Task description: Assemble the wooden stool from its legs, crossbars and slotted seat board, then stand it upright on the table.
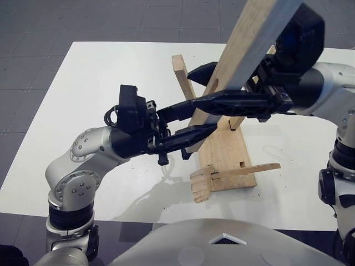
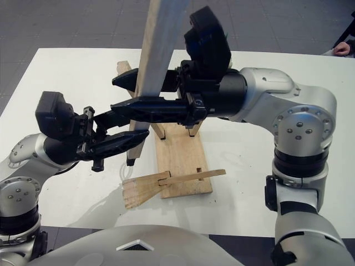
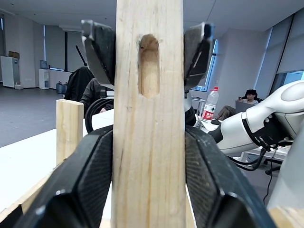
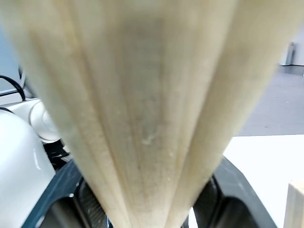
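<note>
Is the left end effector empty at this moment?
No, the left end effector is shut on the slotted wooden plank, one finger pressed against each side.

1. Classification: open-plan office or laboratory floor, in use as a robot test area.
2. Flooring: dark grey square carpet tiles [image 1: 83,22] of commercial type, across the top of the left eye view.
3. Work surface: white rectangular table [image 1: 83,111] at the centre of the frame, freestanding on the tiles.
4. Background in the left wrist view: tall glazed windows [image 3: 290,47], a white upright cabinet [image 3: 7,71] and a clear plastic bottle with a red cap [image 3: 210,102] on a desk.
</note>
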`<control>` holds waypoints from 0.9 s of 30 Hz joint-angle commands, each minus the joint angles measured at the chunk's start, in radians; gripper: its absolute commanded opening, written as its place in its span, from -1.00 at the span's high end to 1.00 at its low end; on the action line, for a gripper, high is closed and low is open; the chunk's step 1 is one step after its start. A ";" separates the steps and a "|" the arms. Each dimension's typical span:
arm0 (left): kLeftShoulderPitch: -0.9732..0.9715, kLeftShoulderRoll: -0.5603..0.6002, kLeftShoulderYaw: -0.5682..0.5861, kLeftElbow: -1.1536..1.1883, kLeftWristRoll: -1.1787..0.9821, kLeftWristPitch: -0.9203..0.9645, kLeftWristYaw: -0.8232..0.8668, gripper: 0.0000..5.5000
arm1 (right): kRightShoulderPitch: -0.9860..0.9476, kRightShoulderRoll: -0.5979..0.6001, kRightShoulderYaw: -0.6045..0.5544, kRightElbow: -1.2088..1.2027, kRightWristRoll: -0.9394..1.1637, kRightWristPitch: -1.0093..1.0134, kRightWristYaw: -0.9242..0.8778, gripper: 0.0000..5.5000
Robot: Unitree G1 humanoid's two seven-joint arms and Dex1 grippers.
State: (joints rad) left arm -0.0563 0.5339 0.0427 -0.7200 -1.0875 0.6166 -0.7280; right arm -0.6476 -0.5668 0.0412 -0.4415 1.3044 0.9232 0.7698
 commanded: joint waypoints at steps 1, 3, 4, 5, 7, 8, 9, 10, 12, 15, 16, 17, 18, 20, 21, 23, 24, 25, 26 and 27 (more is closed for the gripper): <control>0.002 0.028 -0.032 0.010 0.038 0.008 -0.022 0.26 | 0.007 -0.016 -0.001 -0.036 0.024 0.024 0.071 0.26; -0.001 0.026 -0.035 0.021 0.044 0.000 -0.027 0.26 | 0.015 -0.022 -0.003 -0.044 0.024 0.028 0.085 0.26; -0.001 0.023 -0.035 0.025 0.044 -0.003 -0.030 0.26 | 0.016 -0.024 -0.003 -0.044 0.024 0.029 0.088 0.26; 0.002 0.010 -0.030 0.029 0.045 -0.022 -0.039 0.26 | 0.016 -0.027 -0.004 -0.044 0.024 0.029 0.090 0.26; 0.004 0.006 -0.026 0.034 0.054 -0.034 -0.041 0.26 | 0.016 -0.029 -0.008 -0.042 0.022 0.027 0.090 0.26; 0.004 0.009 -0.024 0.035 0.050 -0.031 -0.044 0.26 | 0.017 -0.031 -0.012 -0.040 0.018 0.025 0.089 0.26; 0.006 0.014 -0.022 0.033 0.041 -0.025 -0.044 0.12 | 0.019 -0.034 -0.016 -0.038 0.011 0.022 0.088 0.26; 0.009 0.014 -0.019 0.031 0.038 -0.024 -0.038 0.06 | 0.021 -0.036 -0.019 -0.037 0.002 0.019 0.087 0.26; 0.011 0.013 -0.015 0.030 0.047 -0.031 -0.032 -0.06 | 0.029 -0.048 -0.023 -0.040 -0.035 0.005 0.088 0.26; 0.016 0.011 -0.005 0.031 0.048 -0.038 -0.025 -0.12 | 0.046 -0.072 -0.038 -0.043 -0.079 -0.009 0.102 0.26; 0.018 0.012 -0.001 0.029 0.045 -0.039 -0.025 -0.12 | 0.053 -0.080 -0.046 -0.043 -0.090 -0.013 0.107 0.26; 0.021 0.013 0.004 0.028 0.042 -0.042 -0.025 -0.12 | 0.064 -0.092 -0.056 -0.046 -0.098 -0.017 0.112 0.26; 0.024 0.013 0.008 0.026 0.041 -0.043 -0.025 -0.12 | 0.076 -0.102 -0.067 -0.049 -0.106 -0.020 0.117 0.26; 0.030 0.013 0.016 0.023 0.045 -0.047 -0.022 -0.12 | 0.099 -0.124 -0.086 -0.056 -0.123 -0.027 0.126 0.26; 0.033 0.014 0.021 0.023 0.047 -0.050 -0.023 -0.12 | 0.113 -0.136 -0.096 -0.060 -0.136 -0.032 0.131 0.26; 0.041 0.023 0.038 0.024 0.048 -0.054 -0.030 -0.12 | 0.147 -0.166 -0.114 -0.070 -0.171 -0.048 0.147 0.26; 0.046 0.032 0.047 0.026 0.051 -0.056 -0.038 -0.12 | 0.165 -0.180 -0.127 -0.074 -0.182 -0.055 0.156 0.26; 0.057 0.045 0.059 0.030 0.058 -0.059 -0.056 -0.12 | 0.187 -0.199 -0.144 -0.076 -0.195 -0.063 0.169 0.26; 0.067 0.057 0.070 0.032 0.063 -0.062 -0.071 -0.12 | 0.205 -0.213 -0.158 -0.078 -0.202 -0.068 0.179 0.26; 0.078 0.068 0.081 0.036 0.065 -0.064 -0.084 -0.12 | 0.225 -0.228 -0.172 -0.077 -0.211 -0.073 0.191 0.26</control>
State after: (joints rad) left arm 0.0033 0.5719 0.0979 -0.6914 -1.0441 0.5613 -0.7864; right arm -0.4489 -0.7599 -0.0990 -0.5086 1.1106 0.8693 0.9394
